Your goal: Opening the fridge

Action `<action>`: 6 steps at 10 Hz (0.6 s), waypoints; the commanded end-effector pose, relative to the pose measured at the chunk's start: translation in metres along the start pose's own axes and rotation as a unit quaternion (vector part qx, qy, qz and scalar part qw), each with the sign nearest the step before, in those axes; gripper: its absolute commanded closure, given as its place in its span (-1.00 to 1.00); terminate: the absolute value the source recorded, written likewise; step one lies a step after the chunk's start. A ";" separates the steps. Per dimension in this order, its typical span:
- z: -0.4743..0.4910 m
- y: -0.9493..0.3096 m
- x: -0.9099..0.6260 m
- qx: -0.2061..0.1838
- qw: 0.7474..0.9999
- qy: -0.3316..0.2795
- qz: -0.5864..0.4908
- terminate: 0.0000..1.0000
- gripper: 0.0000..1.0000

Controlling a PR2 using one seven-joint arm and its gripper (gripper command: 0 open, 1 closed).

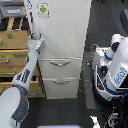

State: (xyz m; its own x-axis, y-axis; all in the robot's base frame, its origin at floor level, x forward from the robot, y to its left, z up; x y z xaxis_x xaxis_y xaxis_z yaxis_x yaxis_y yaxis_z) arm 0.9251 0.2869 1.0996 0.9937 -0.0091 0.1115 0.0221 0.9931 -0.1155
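The fridge is tall and white and fills the middle of the exterior view. A green-and-white sticker marks its upper door. Below the door are two drawers, each with a curved silver handle. My arm rises from the bottom left corner. Its gripper is right at the left edge of the upper door, above the door's bottom. The picture is too coarse to show whether the fingers hold that edge. A thin strip runs up the door's left side; I cannot tell if the door is ajar.
A tan wooden drawer cabinet stands against the fridge on the exterior view's left, right behind my arm. A white-and-blue rounded robot with cables around its base stands on the exterior view's right. Dark floor lies in front.
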 end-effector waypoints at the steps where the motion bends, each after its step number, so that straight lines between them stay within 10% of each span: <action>1: -0.019 0.008 -0.007 -0.014 1.000 -0.012 -0.017 -1.00 1.00; 6: -0.033 0.007 -0.006 -0.014 1.000 0.001 -0.024 -1.00 1.00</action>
State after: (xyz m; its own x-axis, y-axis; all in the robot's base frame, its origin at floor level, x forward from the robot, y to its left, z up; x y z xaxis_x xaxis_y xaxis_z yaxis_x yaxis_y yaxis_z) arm 0.9213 0.2939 1.0973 0.9907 -0.0328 0.1319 0.0503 0.9899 -0.1322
